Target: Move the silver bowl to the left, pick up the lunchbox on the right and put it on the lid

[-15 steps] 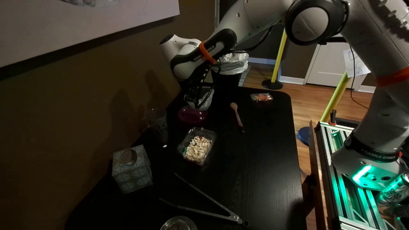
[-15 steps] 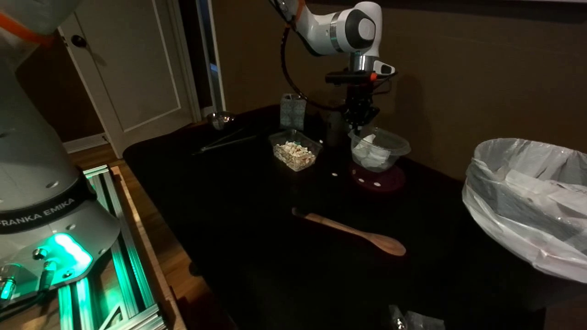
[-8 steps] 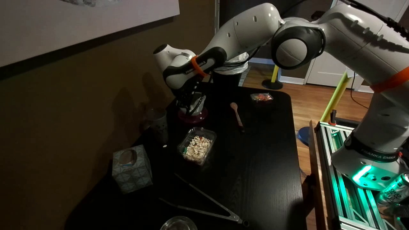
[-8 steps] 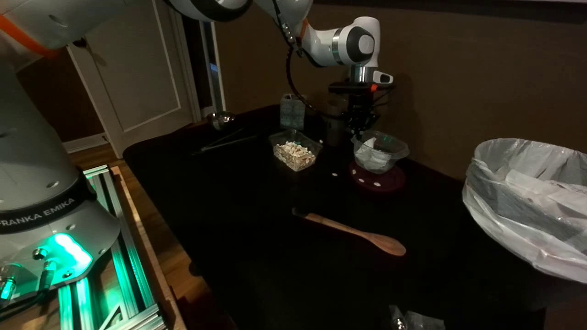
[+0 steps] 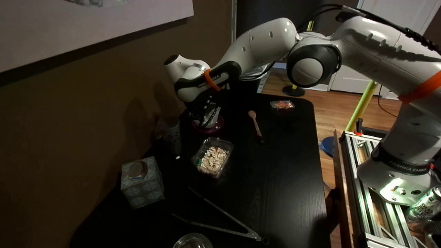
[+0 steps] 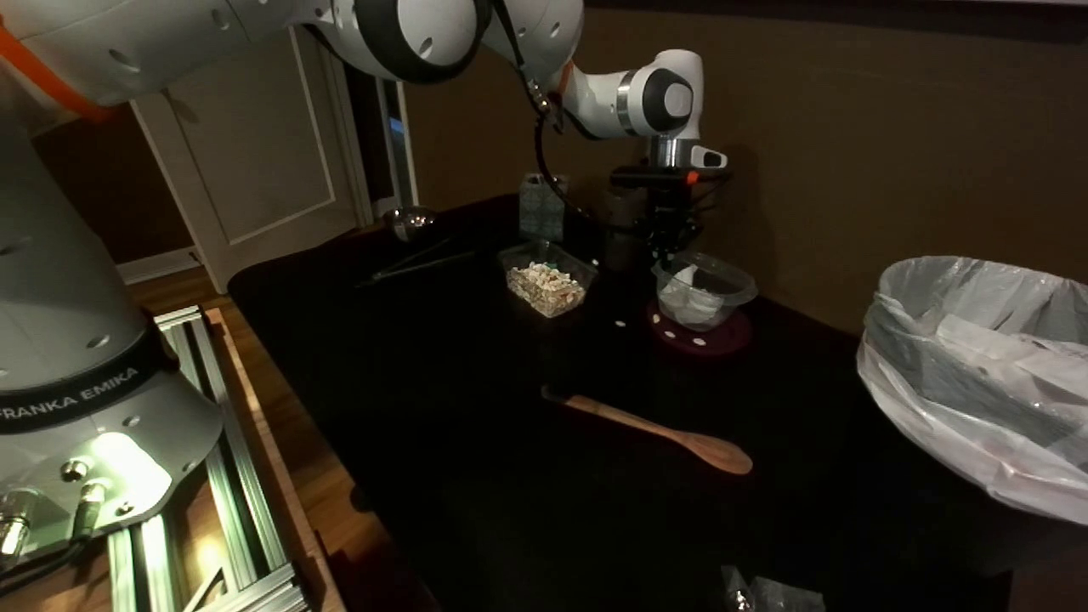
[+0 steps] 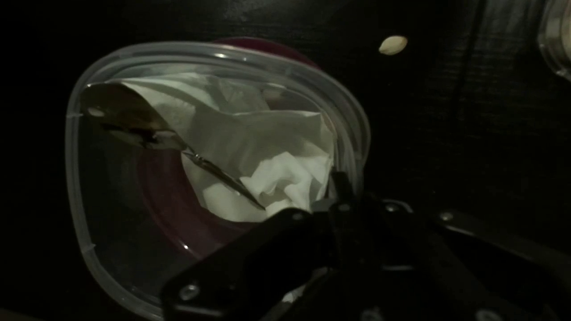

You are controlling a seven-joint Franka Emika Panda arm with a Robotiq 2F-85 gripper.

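The lunchbox (image 6: 705,293) is a clear pale plastic container with white crumpled paper and a shiny spoon-like thing (image 7: 129,116) inside. My gripper (image 6: 665,252) is shut on its rim wall; in the wrist view the gripper (image 7: 345,196) covers that edge. The lunchbox is right over the dark red round lid (image 6: 733,338), which shows through its bottom (image 7: 163,183). I cannot tell whether its whole base touches the lid. The silver bowl (image 6: 410,222) stands at the table's far end, and it shows cut off at the bottom edge of an exterior view (image 5: 193,243).
A clear box of pale seeds (image 5: 214,160) is near the lid, with a cup (image 5: 171,134) and tissue box (image 5: 142,182) along the wall. Tongs (image 5: 225,227), a wooden spoon (image 6: 654,429) and a small packet (image 5: 282,105) lie on the table. A white-lined bin (image 6: 935,374) stands beyond.
The arm has lowered the lunchbox from above the lid down to it, slower in the last half second. The base light has changed from green to whitish.
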